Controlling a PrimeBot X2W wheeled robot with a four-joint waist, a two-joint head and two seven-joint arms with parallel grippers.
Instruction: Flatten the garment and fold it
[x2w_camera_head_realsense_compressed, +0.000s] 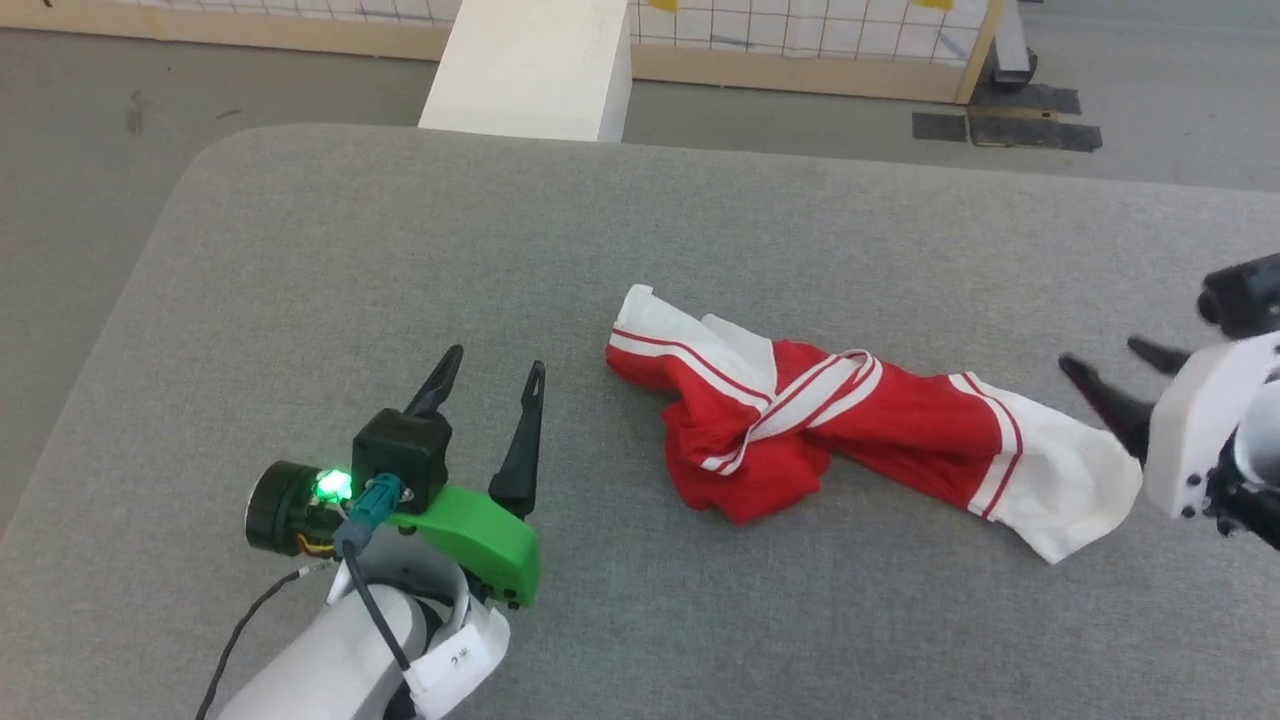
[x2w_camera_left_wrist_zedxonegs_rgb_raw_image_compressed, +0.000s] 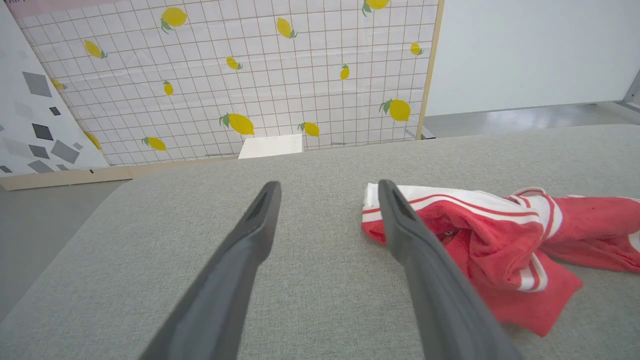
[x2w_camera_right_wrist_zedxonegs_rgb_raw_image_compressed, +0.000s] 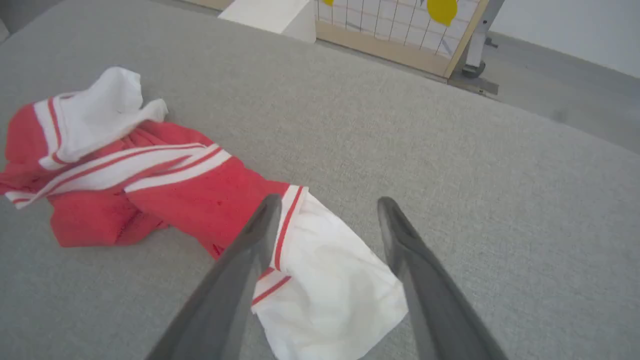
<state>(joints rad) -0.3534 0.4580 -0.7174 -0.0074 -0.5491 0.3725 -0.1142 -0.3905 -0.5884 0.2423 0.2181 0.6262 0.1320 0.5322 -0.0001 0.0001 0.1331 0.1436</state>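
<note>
The garment (x2w_camera_head_realsense_compressed: 820, 430) is a red shirt with white sleeves and red-white striped trim. It lies crumpled and twisted on the grey padded table (x2w_camera_head_realsense_compressed: 400, 250), one white sleeve stretched toward the right. My right gripper (x2w_camera_head_realsense_compressed: 1110, 368) stands open just past that sleeve's end; in the right wrist view the white sleeve (x2w_camera_right_wrist_zedxonegs_rgb_raw_image_compressed: 325, 280) lies flat below its spread fingers, unheld. My left gripper (x2w_camera_head_realsense_compressed: 492, 370) is open over bare table, left of the garment. In the left wrist view the garment (x2w_camera_left_wrist_zedxonegs_rgb_raw_image_compressed: 500, 235) sits beside the right finger, apart from it.
A white block (x2w_camera_head_realsense_compressed: 530, 65) stands beyond the table's far edge. A lemon-print grid panel (x2w_camera_left_wrist_zedxonegs_rgb_raw_image_compressed: 240, 75) in a wooden frame stands behind it on the grey floor. The table's rounded left corner (x2w_camera_head_realsense_compressed: 210, 160) is well beyond my left arm.
</note>
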